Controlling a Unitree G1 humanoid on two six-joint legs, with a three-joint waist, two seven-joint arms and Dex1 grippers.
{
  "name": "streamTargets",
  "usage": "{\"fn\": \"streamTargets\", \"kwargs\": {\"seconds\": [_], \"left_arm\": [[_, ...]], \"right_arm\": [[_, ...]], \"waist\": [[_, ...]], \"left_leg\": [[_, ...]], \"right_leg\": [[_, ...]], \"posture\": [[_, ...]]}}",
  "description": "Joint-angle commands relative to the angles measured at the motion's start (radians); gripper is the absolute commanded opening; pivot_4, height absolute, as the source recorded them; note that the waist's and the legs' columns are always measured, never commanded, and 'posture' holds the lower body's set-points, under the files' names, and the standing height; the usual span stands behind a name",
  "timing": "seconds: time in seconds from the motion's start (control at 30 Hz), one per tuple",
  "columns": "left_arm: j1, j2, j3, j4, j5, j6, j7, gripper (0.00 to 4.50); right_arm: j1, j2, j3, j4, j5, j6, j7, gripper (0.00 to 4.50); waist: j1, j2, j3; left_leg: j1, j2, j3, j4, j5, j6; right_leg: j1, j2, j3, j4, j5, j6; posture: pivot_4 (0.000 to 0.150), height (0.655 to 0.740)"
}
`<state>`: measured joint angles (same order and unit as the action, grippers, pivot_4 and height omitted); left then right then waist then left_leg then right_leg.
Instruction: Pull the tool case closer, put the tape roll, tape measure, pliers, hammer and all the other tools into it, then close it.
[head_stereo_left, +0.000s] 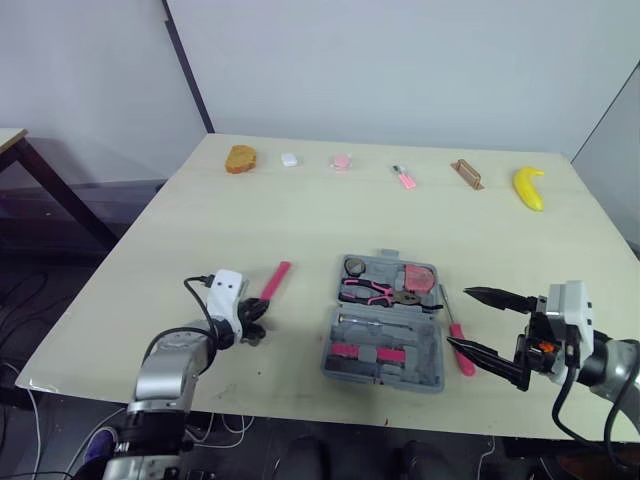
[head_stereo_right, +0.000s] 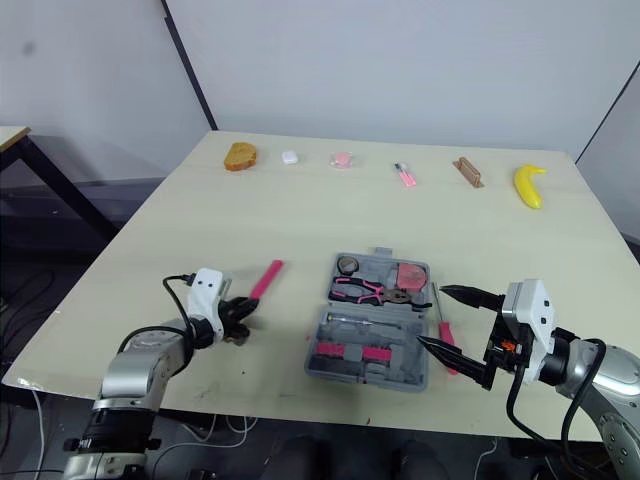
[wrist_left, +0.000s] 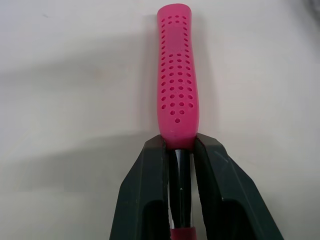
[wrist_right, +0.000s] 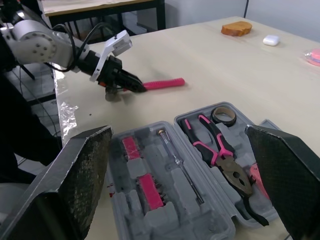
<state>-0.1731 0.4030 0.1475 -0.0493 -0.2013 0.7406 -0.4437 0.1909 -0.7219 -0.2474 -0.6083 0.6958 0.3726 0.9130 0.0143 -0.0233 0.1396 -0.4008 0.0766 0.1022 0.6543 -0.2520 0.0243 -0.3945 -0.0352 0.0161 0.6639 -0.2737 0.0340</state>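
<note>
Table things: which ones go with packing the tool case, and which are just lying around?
For the job: tool case; hammer, held by the left end effector; pliers and tape roll in the case; screwdriver beside it.

Just lying about: bread; banana; brown block; small white thing; round pink thing; thin pink thing.

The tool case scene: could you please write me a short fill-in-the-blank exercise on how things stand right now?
1. The tool case lies ____, with the pliers inside it.
2. The left gripper is ____ on the hammer.
3. The hammer's perforated handle is coloured ____.
4. The screwdriver lies on the table at the case's ____ side, by the open right gripper.

Missing words: open; shut; pink; right.
</note>
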Motion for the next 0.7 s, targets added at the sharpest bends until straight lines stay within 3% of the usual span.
{"fn": "streamTargets", "kwargs": {"seconds": [0.03,0.3,0.6,0.7], "left_arm": [[0.022,-0.047,-0.019,-0.099,-0.005,0.123,0.085,0.27],[0.054,-0.081,-0.03,-0.177,-0.009,0.25,0.153,0.27],[0.033,-0.027,0.016,-0.24,-0.097,0.294,0.078,4.48],[0.005,0.09,0.025,-0.27,-0.15,0.308,-0.027,4.48]], "right_arm": [[-0.004,-0.011,-0.006,-0.033,0.017,0.005,0.004,4.5],[-0.013,-0.02,-0.013,-0.019,0.017,0.012,0.018,4.5],[-0.027,-0.005,0.009,-0.013,0.005,0.012,0.004,4.5],[-0.031,0.002,0.017,-0.008,0.0,0.005,0.001,4.5]], "waist": [[0.0,0.0,0.0],[-0.004,0.0,0.0],[-0.005,0.0,0.0],[-0.009,-0.003,0.002]], "left_leg": [[0.0,0.0,0.0,0.0,0.0,0.0],[0.0,0.0,0.0,0.0,0.0,0.0],[0.001,0.0,-0.001,0.0,0.0,0.0],[0.001,0.001,-0.001,0.0,0.0,0.0]], "right_leg": [[0.0,0.0,0.0,0.0,0.0,0.0],[0.0,0.0,0.0,0.0,0.0,0.0],[0.0,0.001,0.0,0.0,0.0,0.0],[0.0,0.002,0.0,0.001,0.0,-0.001]], "posture": [[0.15,0.74],[0.15,0.74],[0.15,0.74],[0.15,0.74]]}}
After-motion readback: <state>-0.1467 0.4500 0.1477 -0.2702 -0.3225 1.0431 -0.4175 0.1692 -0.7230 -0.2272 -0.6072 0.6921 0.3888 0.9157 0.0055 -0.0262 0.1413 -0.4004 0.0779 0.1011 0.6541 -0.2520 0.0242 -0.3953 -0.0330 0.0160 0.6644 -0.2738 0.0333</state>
